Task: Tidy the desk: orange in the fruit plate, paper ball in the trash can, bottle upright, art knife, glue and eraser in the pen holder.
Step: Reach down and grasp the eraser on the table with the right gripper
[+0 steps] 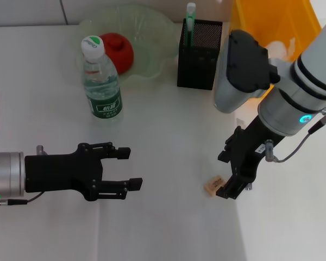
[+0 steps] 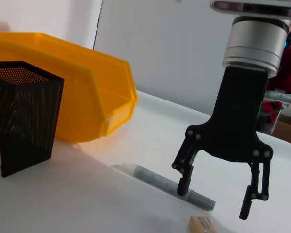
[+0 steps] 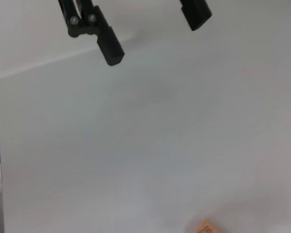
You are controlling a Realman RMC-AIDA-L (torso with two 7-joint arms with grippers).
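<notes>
The capped water bottle [image 1: 102, 81] stands upright next to the green glass fruit plate [image 1: 152, 27], which holds a round red-orange fruit [image 1: 118, 50]. The black mesh pen holder [image 1: 200, 53] holds a green-and-white glue stick [image 1: 190, 16]. My right gripper [image 1: 225, 174] is open and low over the table. In the left wrist view the right gripper [image 2: 214, 200] has one fingertip by the grey art knife [image 2: 160, 182] and the tan eraser [image 2: 203, 224] just before it. The eraser [image 1: 213, 185] lies beside the gripper. My left gripper [image 1: 127, 169] is open and empty at the front left. A white paper ball shows in the yellow bin.
A yellow bin [image 1: 277, 24] stands at the back right, beside the pen holder [image 2: 19, 116]. The right wrist view shows the left gripper [image 3: 153, 31] far off and the eraser [image 3: 206, 227] at its edge. The table's right edge runs well past the right gripper.
</notes>
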